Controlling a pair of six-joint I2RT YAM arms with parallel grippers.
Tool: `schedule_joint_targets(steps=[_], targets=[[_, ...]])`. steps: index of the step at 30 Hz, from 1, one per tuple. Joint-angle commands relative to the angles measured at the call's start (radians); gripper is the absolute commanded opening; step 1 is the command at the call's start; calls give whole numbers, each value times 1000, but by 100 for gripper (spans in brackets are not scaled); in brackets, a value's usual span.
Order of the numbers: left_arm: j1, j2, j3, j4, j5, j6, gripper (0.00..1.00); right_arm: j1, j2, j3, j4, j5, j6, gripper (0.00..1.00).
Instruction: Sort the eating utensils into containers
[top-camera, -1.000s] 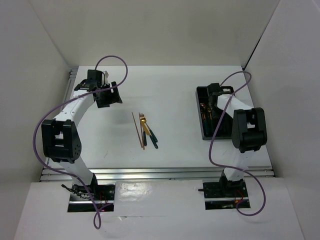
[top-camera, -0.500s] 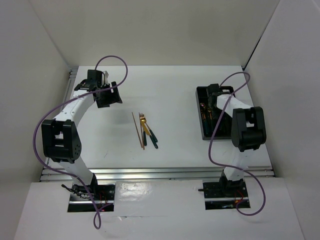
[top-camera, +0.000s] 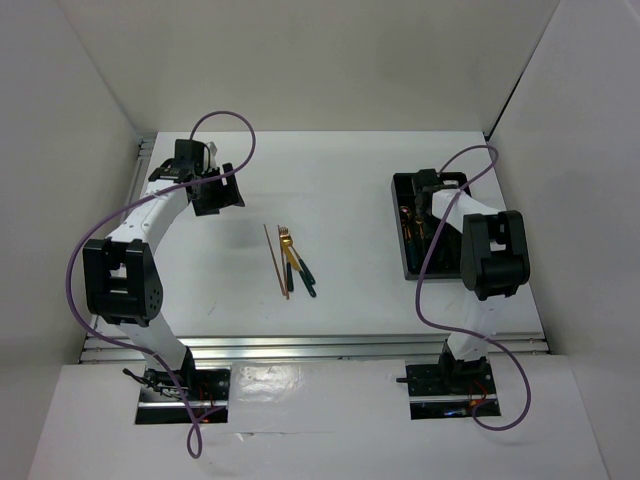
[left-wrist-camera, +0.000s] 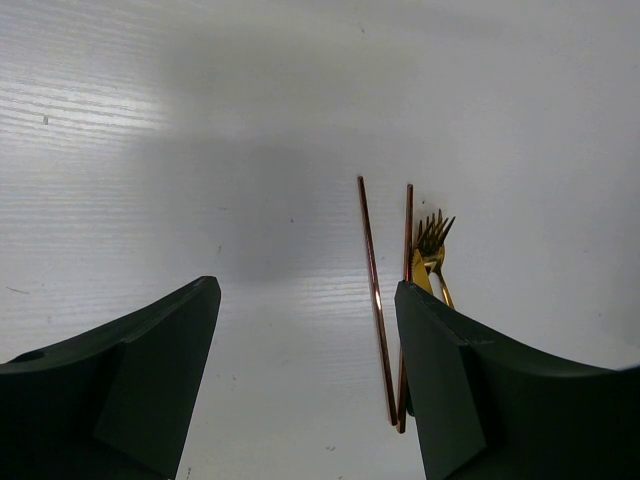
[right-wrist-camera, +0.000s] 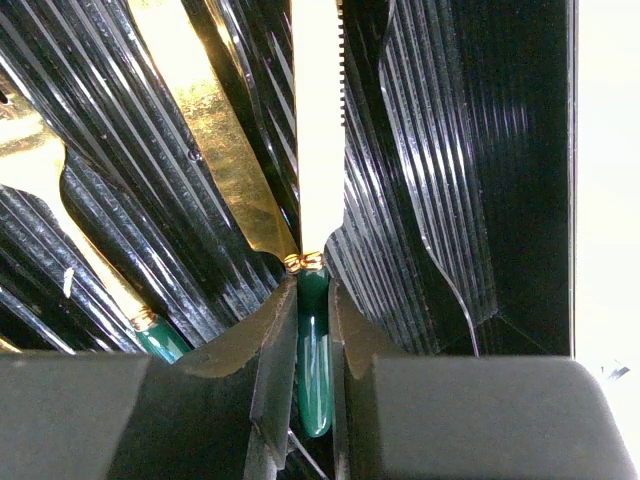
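the right jaws sit low inside the black tray (right-wrist-camera: 520, 200) at the right side of the tabletop (top-camera: 340, 180), pinching the dark green handle of a gold knife (right-wrist-camera: 318, 120) whose serrated blade points along a ribbed compartment. another gold-headed utensil (right-wrist-camera: 215, 130) lies just left of it. the left jaws hang spread above the tabletop, touching nothing, near two wooden chopsticks (left-wrist-camera: 375, 290) and gold forks (left-wrist-camera: 432, 240) lying side by side.

**No readable text anywhere**

Standing by the table, I find no word, no., label or brand mark that can be read, neither on the left arm (top-camera: 122, 280), the right arm (top-camera: 492, 255), nor the black tray (top-camera: 412, 272). Close wrist views: nothing legible.
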Motion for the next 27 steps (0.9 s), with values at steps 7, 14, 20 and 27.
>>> schedule_joint_targets(steps=[7,14,20,27], targets=[[5,4,24,19,16,9,85,-6,-23,31,2,48,41,0],[5,13,24,19,16,9,85,3,-159,54,-9,30,9,0],[5,13,24,10,16,9,85,3,-244,14,79,-91,-80,0],[5,13,24,10,25,9,85,3,-241,-40,111,-275,-192,0]])
